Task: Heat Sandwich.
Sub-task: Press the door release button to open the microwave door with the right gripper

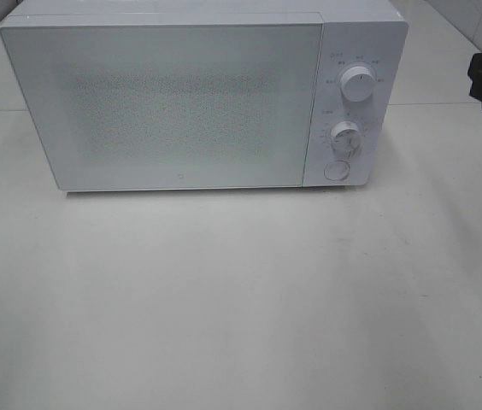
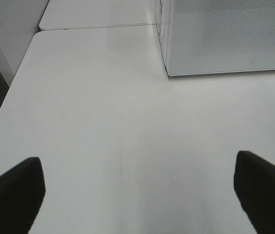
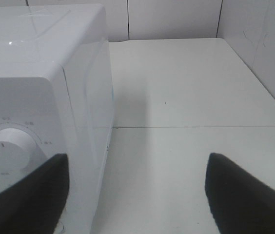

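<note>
I am seeing left gripper (image 2: 137,192) and right gripper (image 3: 136,187) both released, microwave (image 3: 40,92) beside the right jaws, sandwich unseen: likely soft, grasp lightly at crusts.

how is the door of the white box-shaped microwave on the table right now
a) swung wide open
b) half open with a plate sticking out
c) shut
c: in the high view the white box-shaped microwave has its speckled door lying flush with the front, no gap showing and nothing sticking out.
</note>
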